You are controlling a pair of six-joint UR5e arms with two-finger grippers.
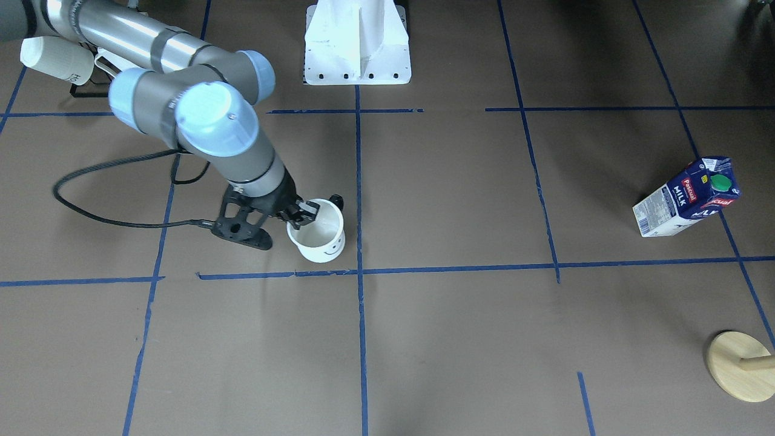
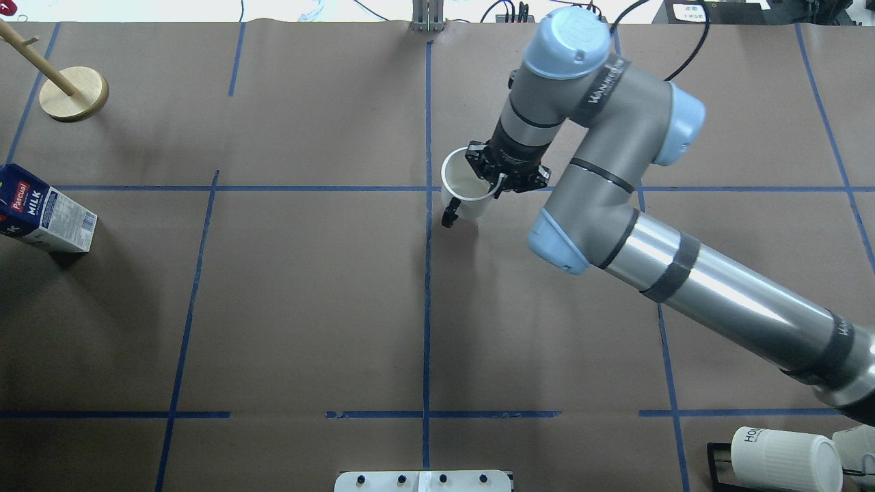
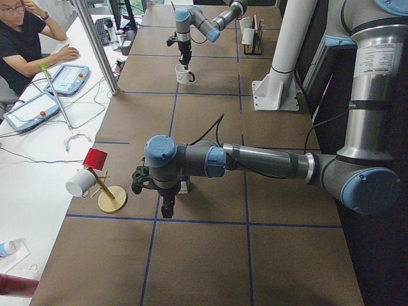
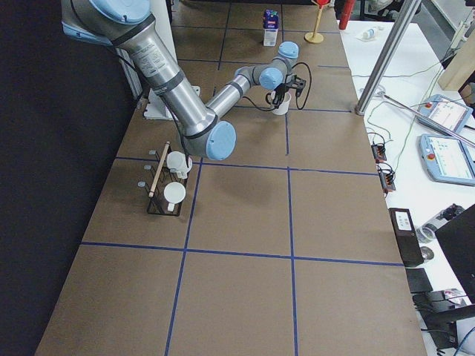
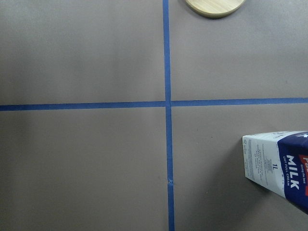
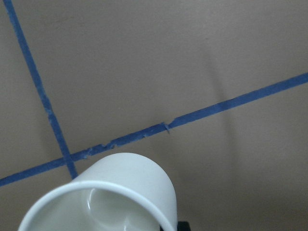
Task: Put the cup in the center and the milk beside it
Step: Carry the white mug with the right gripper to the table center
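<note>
A: Right jaws?
B: Clamped on the rim of the cup (image 2: pixel 461 191), one finger inside and one outside. The right arm (image 2: pixel 718 294) comes in from the lower right of the overhead view and points down over it.

A: Where is the cup?
B: In the overhead view it is upright, mouth up, just right of the center crossing (image 2: pixel 428 188). It sits close against the vertical tape line, not on the crossing itself. The black handle points toward the bottom of that frame. In the front-facing view it is just upper left of the same crossing, smiley face toward the camera. I cannot tell whether its base touches the desk (image 2: pixel 307 307).

A: And the milk (image 2: pixel 42 215)?
B: It stands at the far left edge of the overhead view, mid-height, well apart from the cup. In the front-facing view it is on the right side with the green cap on top. The left wrist view catches it at the lower right, near another tape crossing.

A: Left jaws?
B: They show only in the left side view, pointing down near the wooden stand (image 2: pixel 73 93). I cannot tell whether they are open or closed.

A: Anything else?
B: A mug (image 2: pixel 786 459) lies in a black rack in the lower right corner of the overhead view.
</note>
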